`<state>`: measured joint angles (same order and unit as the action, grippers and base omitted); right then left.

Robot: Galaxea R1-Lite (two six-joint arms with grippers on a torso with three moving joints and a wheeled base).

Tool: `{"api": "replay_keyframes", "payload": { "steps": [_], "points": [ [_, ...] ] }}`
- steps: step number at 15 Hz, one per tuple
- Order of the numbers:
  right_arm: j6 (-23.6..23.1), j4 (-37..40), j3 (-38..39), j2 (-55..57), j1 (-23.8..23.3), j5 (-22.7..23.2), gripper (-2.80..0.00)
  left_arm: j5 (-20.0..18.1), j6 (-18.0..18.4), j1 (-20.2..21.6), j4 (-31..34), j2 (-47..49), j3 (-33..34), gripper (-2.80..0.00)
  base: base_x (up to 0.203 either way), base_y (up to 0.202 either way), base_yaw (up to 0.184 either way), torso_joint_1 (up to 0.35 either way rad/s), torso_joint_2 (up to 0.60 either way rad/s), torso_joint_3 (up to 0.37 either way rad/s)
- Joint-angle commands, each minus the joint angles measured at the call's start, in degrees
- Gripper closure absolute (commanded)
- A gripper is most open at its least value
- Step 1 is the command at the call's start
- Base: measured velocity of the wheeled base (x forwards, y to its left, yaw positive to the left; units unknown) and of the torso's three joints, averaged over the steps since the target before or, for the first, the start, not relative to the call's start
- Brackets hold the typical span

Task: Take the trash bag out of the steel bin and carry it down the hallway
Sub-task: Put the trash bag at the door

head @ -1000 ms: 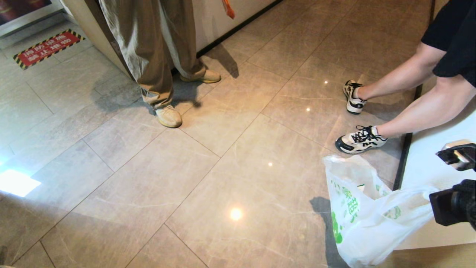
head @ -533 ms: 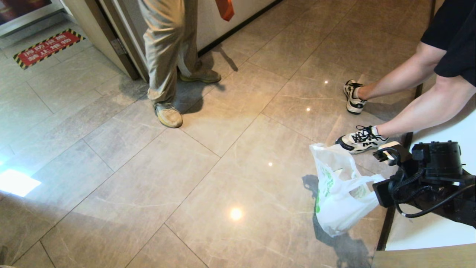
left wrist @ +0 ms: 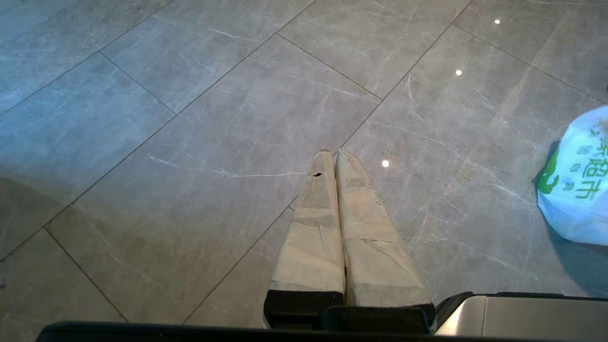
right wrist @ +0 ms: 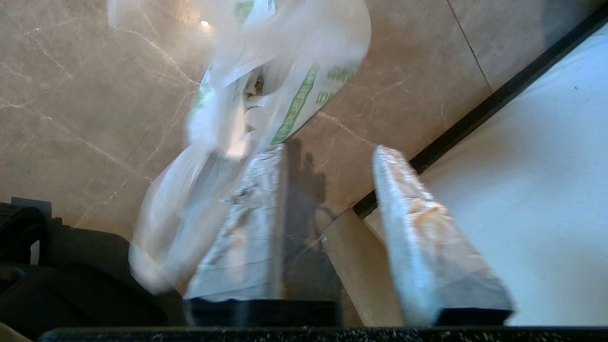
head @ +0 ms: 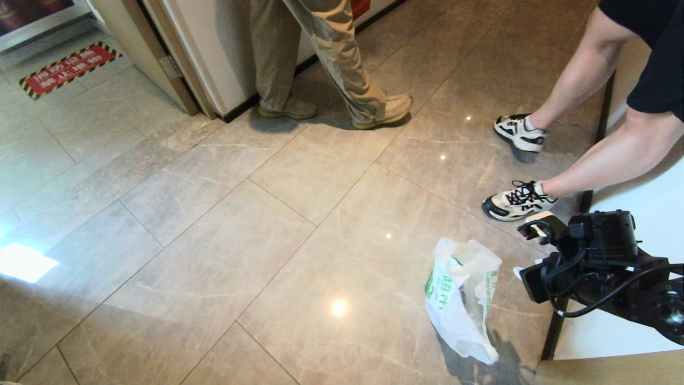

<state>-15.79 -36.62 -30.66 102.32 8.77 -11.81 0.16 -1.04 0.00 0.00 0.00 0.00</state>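
Observation:
The trash bag (head: 460,302), thin white plastic with green print, is loose at the hallway tiles (head: 214,256), on them or just above them. It sits just left of my right gripper (head: 527,250) and also shows in the left wrist view (left wrist: 577,180). My right gripper (right wrist: 330,152) is open with only floor between its fingers. The blurred bag (right wrist: 266,80) hangs beside one finger (right wrist: 256,218), not clamped. My left gripper (left wrist: 332,153) is parked, shut and empty, over bare tiles. The steel bin is out of view.
A person in khaki trousers (head: 320,59) walks by the door at the back. Another person's legs and white sneakers (head: 517,201) are just behind the bag. A cream wall with black skirting (head: 580,235) runs on the right. A red striped floor sign (head: 67,68) lies far left.
My right gripper has opened and let go of the trash bag, which dropped down and to the left. The right arm swung lower into view. The person in khaki stepped to the right.

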Motion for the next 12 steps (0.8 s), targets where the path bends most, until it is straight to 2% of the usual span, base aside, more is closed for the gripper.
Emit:
{"api": "replay_keyframes", "payload": {
  "steps": [1, 4, 7, 11, 12],
  "points": [
    [-0.1, 0.4, 0.0, -1.3, 0.4, 0.0, -2.8, 0.0, 0.0, 0.0, 0.0, 0.0, 0.0, 0.0, 0.0, 0.0, 0.0, 0.0, 0.0, 0.0],
    [0.2, 3.6, -0.2, -6.0, 0.8, 0.3, -2.8, 0.0, 0.0, 0.0, 0.0, 0.0, 0.0, 0.0, 0.0, 0.0, 0.0, 0.0, 0.0, 0.0],
    [2.2, 13.0, -0.4, -17.1, 0.6, 0.4, -2.8, 0.0, 0.0, 0.0, 0.0, 0.0, 0.1, 0.0, 0.0, 0.0, 0.0, 0.0, 0.0, 0.0],
    [10.8, 31.7, 0.6, -31.0, 0.5, 0.4, -2.8, 0.0, 0.0, 0.0, 0.0, 0.0, 0.1, 0.0, 0.0, 0.0, 0.0, 0.0, 0.0, 0.0],
    [13.3, 33.5, 1.0, -33.3, 0.8, 0.5, -2.8, 0.0, 0.0, 0.0, 0.0, 0.0, 0.0, 0.0, 0.0, 0.0, 0.0, 0.0, 0.0, 0.0]
  ]
}}
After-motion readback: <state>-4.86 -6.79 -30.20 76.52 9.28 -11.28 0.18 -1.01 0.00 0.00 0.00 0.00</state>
